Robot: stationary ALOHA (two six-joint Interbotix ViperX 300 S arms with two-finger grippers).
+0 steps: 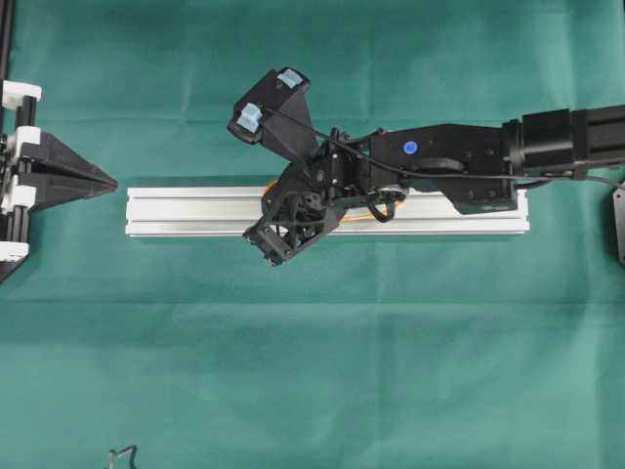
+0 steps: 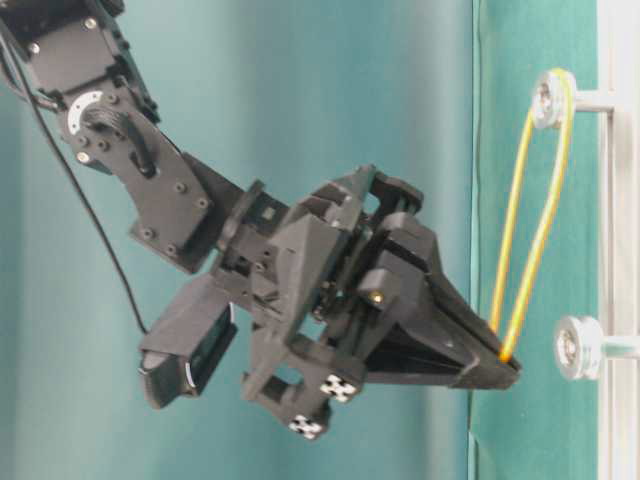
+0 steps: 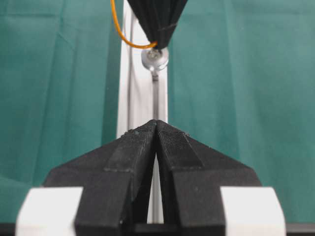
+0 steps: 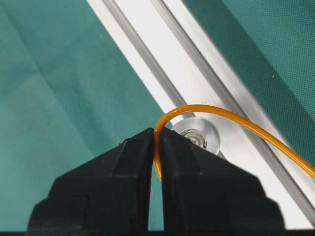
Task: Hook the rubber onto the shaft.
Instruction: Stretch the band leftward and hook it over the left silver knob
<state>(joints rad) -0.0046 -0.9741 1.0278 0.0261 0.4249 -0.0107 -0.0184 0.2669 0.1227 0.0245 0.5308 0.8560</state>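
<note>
Beside the near shaft on the rail, the right gripper is pinching the rubber between its pressed tips. The rubber's far end already sits around the other shaft, and the pinched end hangs just short of the near shaft's head, not yet over it. To do this step well, I think the gripper should pull the loop a little past the head, then lower it behind the head before letting go, so the band does not snap back. The left gripper rests pressed together, well apart from the near shaft.
</note>
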